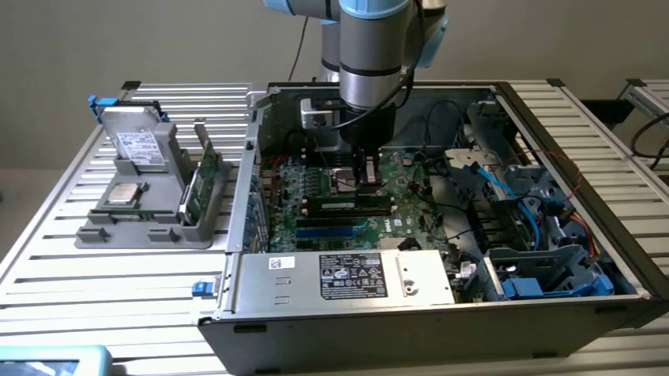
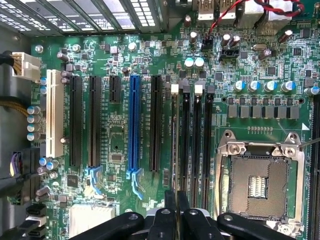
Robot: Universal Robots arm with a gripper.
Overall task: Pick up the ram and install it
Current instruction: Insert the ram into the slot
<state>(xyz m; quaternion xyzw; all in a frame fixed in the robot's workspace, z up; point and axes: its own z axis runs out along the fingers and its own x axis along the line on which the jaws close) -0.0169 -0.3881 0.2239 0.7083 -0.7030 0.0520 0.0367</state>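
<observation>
We are finding the gripper nearly shut, pinching the ram edge-up over the memory slot nearest the blue slot. We are judging insertion as the step in hand, calling for square alignment and even pressure. We are counting one ram, four memory slots, one blue slot.

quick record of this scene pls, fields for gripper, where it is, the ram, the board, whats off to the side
gripper: shut, fingers close together
gripper position: low inside the open computer case, just above the memory slots
ram: cannot tell whether it sits between the fingers
processor socket: empty, beside the memory slots
blue slot: empty
tray: outside the case, on the exterior view's left, holding a drive and upright green cards
</observation>
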